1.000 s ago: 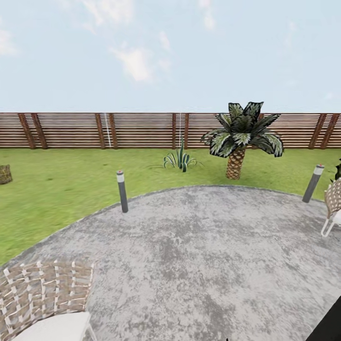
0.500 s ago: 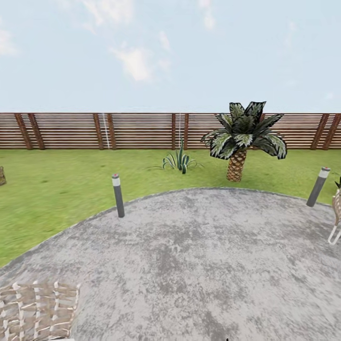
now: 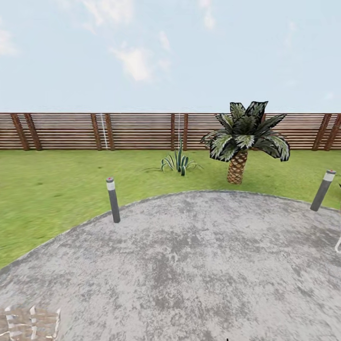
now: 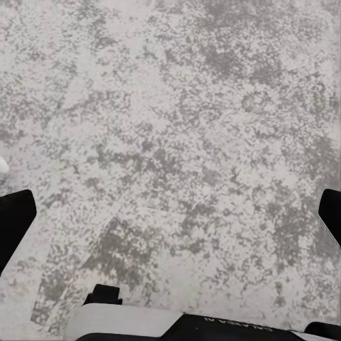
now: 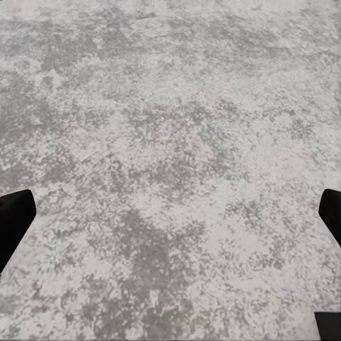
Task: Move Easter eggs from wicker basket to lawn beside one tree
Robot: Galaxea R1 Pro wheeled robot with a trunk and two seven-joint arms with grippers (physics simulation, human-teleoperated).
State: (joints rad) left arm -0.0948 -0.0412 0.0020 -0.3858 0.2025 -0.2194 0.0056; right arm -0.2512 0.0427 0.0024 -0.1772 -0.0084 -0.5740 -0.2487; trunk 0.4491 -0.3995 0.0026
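The lawn (image 3: 52,189) stretches green between the grey paved circle (image 3: 199,265) and the brown slatted fence (image 3: 137,131) of the garden. The Easter eggs and the wicker basket are out of view. In the left wrist view, my left gripper (image 4: 170,220) hangs open over the mottled paving, its dark fingertips (image 4: 14,220) far apart with nothing between them. My right gripper (image 5: 170,217) is likewise open above the paving, nothing between its fingertips (image 5: 14,213).
A small palm (image 3: 241,139) with a scaly trunk and a spiky plant (image 3: 179,161) stand on the grass by the fence. Two grey bollards (image 3: 113,199) (image 3: 323,189) mark the paving's rim. A woven chair's corner (image 3: 28,324) shows at the lower left.
The whole head view has shifted, so the camera moved: the woven chair slid down and out at lower left, the right chair mostly left the picture, and the brown thing at the left edge is gone.
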